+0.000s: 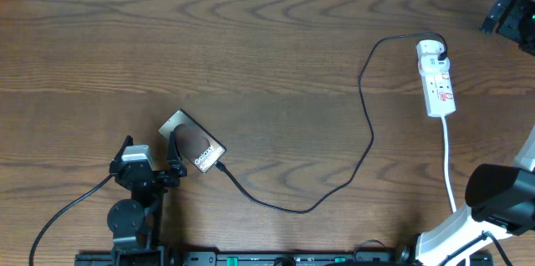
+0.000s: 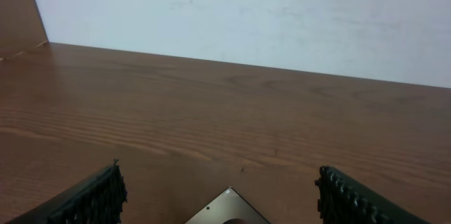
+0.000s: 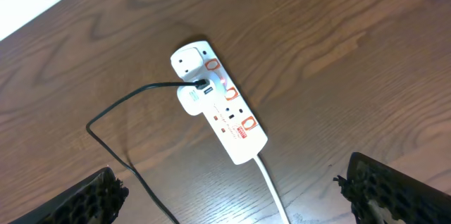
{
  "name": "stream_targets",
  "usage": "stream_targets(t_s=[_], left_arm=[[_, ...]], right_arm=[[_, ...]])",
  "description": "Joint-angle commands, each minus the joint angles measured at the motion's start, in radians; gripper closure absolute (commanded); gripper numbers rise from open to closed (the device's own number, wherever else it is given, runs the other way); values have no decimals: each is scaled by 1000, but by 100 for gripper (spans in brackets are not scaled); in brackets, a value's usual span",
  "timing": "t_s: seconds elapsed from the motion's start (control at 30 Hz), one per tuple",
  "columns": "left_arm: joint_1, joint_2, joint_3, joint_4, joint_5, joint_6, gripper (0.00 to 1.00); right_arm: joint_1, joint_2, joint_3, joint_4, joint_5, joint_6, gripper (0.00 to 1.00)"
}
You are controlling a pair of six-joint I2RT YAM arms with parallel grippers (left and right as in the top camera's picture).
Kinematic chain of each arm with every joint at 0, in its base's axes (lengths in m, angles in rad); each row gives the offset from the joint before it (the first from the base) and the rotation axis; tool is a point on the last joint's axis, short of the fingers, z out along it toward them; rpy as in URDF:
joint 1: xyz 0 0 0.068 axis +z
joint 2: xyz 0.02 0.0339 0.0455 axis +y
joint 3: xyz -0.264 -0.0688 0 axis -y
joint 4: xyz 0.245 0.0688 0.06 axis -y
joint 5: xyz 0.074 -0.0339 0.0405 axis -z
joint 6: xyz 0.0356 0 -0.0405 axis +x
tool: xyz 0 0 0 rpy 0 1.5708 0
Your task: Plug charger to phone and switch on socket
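The phone [image 1: 194, 143] lies at an angle on the table at the lower left; its corner shows in the left wrist view [image 2: 228, 211]. The black charger [image 1: 365, 124] runs from the white socket [image 1: 436, 78] down to the phone's right end, where its tip touches the phone. In the right wrist view the charger [image 3: 120, 108] enters a white adapter on the socket [image 3: 222, 111]. My left gripper [image 2: 218, 178] is open, just left of and before the phone in the overhead view [image 1: 152, 156]. My right gripper [image 3: 229, 178] is open, high above the table, right of the socket.
The socket's white cord [image 1: 449, 161] runs toward the front edge at the right. The right arm [image 1: 501, 195] hangs over the lower right corner. My right gripper hangs at the far right. A pale wall [image 2: 282, 13] stands behind the table.
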Motion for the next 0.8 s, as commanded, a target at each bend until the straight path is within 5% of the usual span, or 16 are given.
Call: stream_targets(t_s=[0.0,0.43,0.77], left_arm=[[5,-5,-10,-44,18,10,15],[5,-5,-10,-44,18,10,15],[5,-5,-10,-44,18,10,15]], right_arm=[[5,3,4,0,12,11,1],[6,-32,3,0,12,11,1],[90,-334,-2,0,12,11,1]])
